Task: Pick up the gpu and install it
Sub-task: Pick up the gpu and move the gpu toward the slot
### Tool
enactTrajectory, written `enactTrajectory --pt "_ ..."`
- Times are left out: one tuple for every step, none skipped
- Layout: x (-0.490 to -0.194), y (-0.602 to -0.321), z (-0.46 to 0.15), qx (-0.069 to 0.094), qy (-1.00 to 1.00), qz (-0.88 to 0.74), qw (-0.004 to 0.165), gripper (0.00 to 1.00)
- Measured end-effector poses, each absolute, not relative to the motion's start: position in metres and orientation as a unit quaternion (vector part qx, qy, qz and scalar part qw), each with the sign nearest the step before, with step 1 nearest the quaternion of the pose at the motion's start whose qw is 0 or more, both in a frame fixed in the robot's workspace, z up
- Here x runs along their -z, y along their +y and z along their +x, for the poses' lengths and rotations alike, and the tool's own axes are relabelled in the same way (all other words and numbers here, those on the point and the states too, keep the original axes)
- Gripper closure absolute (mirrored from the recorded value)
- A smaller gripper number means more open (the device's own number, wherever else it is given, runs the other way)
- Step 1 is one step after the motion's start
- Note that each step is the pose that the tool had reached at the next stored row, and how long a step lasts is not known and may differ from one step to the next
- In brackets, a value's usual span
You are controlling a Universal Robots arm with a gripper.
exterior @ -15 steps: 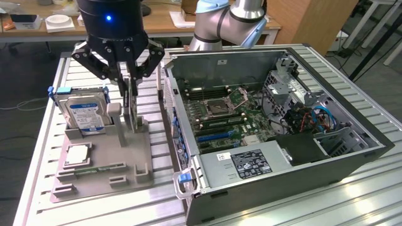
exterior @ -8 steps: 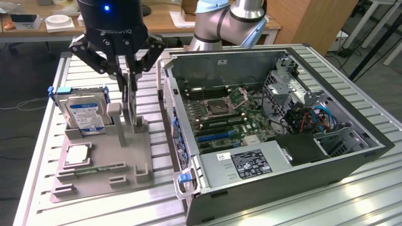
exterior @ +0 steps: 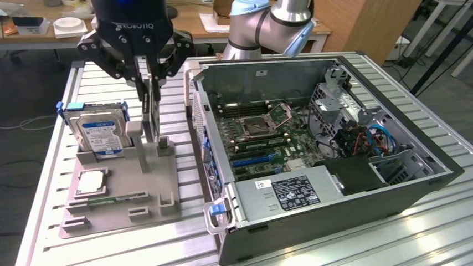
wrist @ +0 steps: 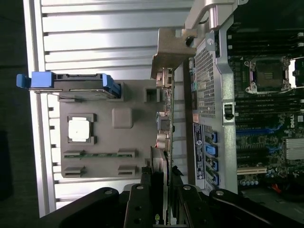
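The end effector (exterior: 147, 82) is pinching the top edge of the gpu (exterior: 152, 117), which is held upright above the holder (exterior: 137, 183) between the hard drive (exterior: 99, 132) and the case (exterior: 384, 202).

exterior: high oblique, wide | wrist: downward, close | shared: parts tray (exterior: 122, 180) (wrist: 137, 159), case (exterior: 333, 224) (wrist: 213, 95)
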State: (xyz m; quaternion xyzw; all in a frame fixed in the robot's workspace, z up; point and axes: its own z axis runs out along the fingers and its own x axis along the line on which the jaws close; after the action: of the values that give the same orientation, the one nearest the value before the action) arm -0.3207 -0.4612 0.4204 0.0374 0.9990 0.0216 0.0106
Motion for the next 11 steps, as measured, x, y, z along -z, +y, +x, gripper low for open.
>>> enactTrajectory --pt "-0.422 -0.461 -0.321 -0.022 0.999 0.037 0.011 0.74" --pt "-0.424 -0.461 -0.321 -0.022 0.999 0.037 0.011 0.74" --pt "-0.425 -0.461 -0.321 -0.022 0.999 0.037 0.011 0.74" --pt "-0.426 -0.461 -0.321 -0.022 0.999 0.037 0.011 0.74" --pt "-0.428 -0.461 -0.321 -0.022 0.999 0.037 0.011 0.74" --pt "-0.430 -0.461 -0.321 -0.022 0.999 0.037 0.011 0.74" --pt "-0.431 -0.461 -0.321 -0.022 0.999 0.037 0.011 0.74" --pt "-0.433 -0.461 -0.321 -0.022 0.999 0.037 0.011 0.74" --pt "-0.434 -0.461 -0.321 -0.022 0.999 0.037 0.011 0.74" --pt "-0.436 -0.461 -0.321 -0.022 0.999 0.037 0.011 0.74" --pt "-0.437 -0.461 -0.321 -0.022 0.999 0.037 0.011 0.74"
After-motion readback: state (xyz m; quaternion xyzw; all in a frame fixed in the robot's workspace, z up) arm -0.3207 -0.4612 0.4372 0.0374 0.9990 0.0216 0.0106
